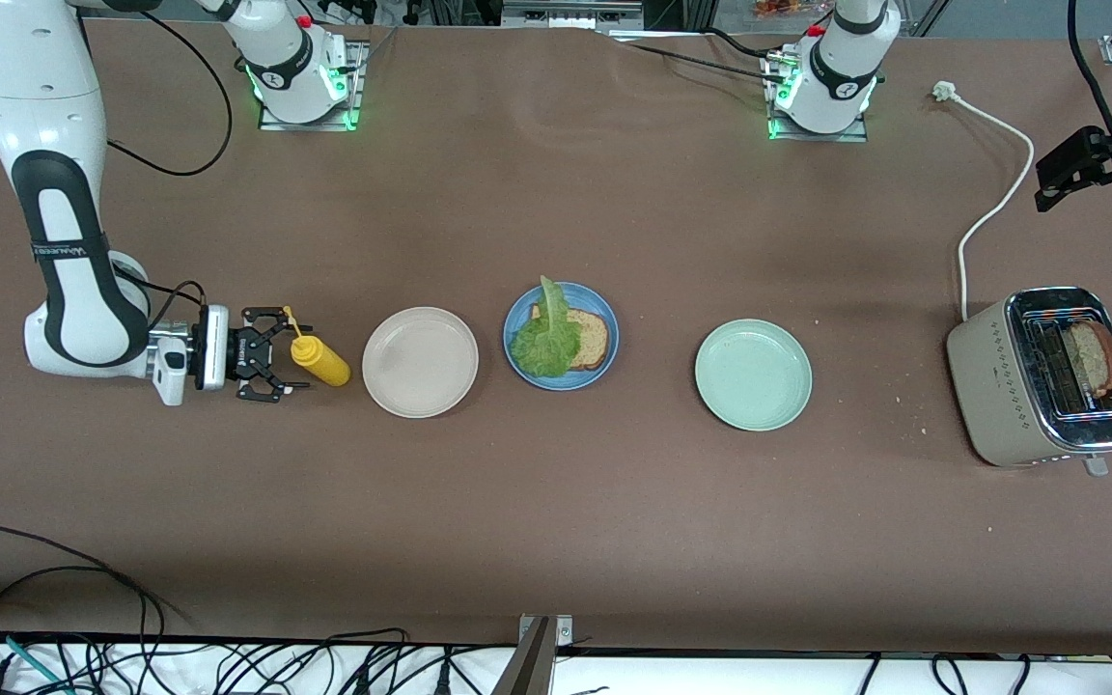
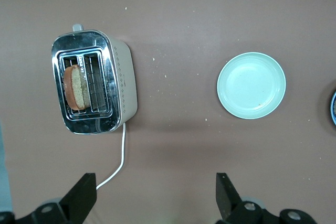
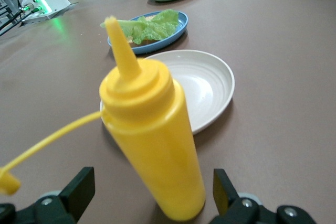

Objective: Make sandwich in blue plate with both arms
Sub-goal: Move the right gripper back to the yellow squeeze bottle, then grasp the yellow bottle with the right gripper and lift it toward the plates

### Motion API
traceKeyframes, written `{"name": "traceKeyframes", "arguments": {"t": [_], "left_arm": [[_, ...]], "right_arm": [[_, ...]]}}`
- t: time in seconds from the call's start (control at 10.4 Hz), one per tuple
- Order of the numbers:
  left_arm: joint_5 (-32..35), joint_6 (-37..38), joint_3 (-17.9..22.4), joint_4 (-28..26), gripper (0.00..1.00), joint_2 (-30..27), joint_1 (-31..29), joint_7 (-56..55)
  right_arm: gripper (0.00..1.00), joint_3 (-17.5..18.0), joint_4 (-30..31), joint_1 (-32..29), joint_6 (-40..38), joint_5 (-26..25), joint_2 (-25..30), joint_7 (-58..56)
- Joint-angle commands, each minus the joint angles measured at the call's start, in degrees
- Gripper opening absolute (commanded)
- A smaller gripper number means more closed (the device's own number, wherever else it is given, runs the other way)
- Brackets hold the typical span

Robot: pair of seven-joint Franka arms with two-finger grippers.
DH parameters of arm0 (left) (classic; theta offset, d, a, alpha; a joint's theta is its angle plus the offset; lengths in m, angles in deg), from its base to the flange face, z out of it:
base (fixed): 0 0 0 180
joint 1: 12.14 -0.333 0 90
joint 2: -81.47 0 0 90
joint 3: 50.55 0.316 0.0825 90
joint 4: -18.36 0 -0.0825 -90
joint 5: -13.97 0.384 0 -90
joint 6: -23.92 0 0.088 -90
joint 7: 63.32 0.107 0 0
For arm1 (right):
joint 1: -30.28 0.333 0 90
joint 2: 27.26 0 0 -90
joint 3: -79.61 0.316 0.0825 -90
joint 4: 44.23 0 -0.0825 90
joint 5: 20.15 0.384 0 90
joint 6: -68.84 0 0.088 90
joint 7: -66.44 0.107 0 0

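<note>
Brown worktop [image 1: 556, 502] carrying the blue plate [image 1: 607, 359] at centre with one bread slice [image 1: 591, 338] under lettuce [image 1: 546, 343], the open right end effector [image 1: 271, 368] straddling the yellow bottle [image 1: 320, 360] and risking tipping it, and the open left end effector [image 2: 155, 195] waiting over the toaster [image 1: 986, 372] end.

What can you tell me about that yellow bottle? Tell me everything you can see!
The yellow squeeze bottle looks like soft, shiny plastic, with a rounded shoulder and a pointed nozzle. Its little cap is off, dangling on a thin yellow strap. It stands upright on the brown table, beside the beige plate, toward the right arm's end. The right gripper sits low at the bottle with open jaws on either side, not yet squeezing it.
</note>
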Motion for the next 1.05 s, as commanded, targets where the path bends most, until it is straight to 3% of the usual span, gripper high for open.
{"name": "traceKeyframes", "arguments": {"t": [0.0, 0.1, 0.38, 0.67, 0.96], "left_arm": [[0.3, 0.8, -0.5, 0.8, 1.00, 0.0, -0.5, -0.6], [0.3, 0.8, -0.5, 0.8, 1.00, 0.0, -0.5, -0.6], [0.3, 0.8, -0.5, 0.8, 1.00, 0.0, -0.5, -0.6], [0.3, 0.8, -0.5, 0.8, 1.00, 0.0, -0.5, -0.6], [0.2, 0.8, -0.5, 0.8, 1.00, 0.0, -0.5, -0.6]], "right_arm": [[1.00, 2.0, -2.5, -0.2, -3.3, 1.3, -0.5, -0.5], [0.95, 2.3, -2.7, -0.2, -3.4, 1.3, -0.5, -0.6], [0.26, 2.2, -3.1, -0.1, -3.4, 1.3, -0.4, -0.6], [0.07, 2.3, -4.2, 0.0, -3.4, 0.5, 0.3, 2.6], [0.07, 3.3, -10.1, 1.9, -3.4, -9.0, 1.7, 14.5]]}}
